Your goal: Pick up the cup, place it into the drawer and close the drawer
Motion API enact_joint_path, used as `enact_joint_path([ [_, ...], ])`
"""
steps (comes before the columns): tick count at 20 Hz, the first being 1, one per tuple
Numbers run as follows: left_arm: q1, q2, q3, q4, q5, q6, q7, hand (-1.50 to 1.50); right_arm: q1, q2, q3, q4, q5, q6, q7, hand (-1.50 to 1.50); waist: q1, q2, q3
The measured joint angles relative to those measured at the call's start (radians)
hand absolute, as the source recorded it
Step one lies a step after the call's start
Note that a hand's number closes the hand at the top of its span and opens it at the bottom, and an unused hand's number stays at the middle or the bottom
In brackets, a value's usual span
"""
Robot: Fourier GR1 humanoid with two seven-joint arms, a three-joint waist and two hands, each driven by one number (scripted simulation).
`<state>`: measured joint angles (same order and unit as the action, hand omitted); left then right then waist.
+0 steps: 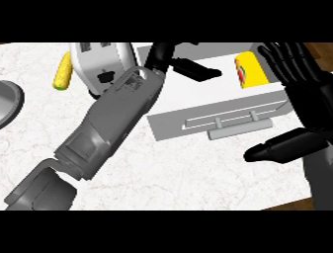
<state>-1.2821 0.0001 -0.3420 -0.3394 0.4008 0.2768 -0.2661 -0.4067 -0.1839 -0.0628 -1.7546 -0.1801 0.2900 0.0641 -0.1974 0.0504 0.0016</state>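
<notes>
the yellow cup [251,70] lies in the open drawer [220,111] at 1 o'clock, and the left hand [175,62], at the drawer's back edge, could get bumped if the spread right hand [308,89] pushes the drawer shut.

One head view looks steeply down, close over the counter [198,178] and open drawer [220,99].

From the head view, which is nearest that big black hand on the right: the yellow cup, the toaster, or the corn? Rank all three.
From the right hand:
1. Yellow cup, just beside its fingers, inside the open drawer.
2. Toaster, left of the drawer.
3. Corn, farthest left.
</notes>
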Motion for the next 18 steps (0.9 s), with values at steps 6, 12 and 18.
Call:
enact_joint_path([
  [6, 0.019, 0.0, 0.03, -0.059, 0.112, -0.021, -0.098, -1.5, -0.003, -0.005, 0.087, -0.006, -0.11, 0.15, 0.028, 1.5, -0.004, -0.002, -0.001],
  [12, 0.015, 0.0, 0.057, -0.072, 0.192, 0.011, -0.182, -1.5, 0.022, -0.113, 0.188, -0.011, -0.085, 0.303, 0.108, -1.5, 0.035, -0.015, -0.002],
  [18, 0.018, 0.0, 0.07, -0.051, 0.234, 0.04, -0.223, -1.5, 0.079, -0.203, 0.246, -0.047, 0.126, 0.322, 0.108, -1.5, 0.093, -0.03, -0.001],
])
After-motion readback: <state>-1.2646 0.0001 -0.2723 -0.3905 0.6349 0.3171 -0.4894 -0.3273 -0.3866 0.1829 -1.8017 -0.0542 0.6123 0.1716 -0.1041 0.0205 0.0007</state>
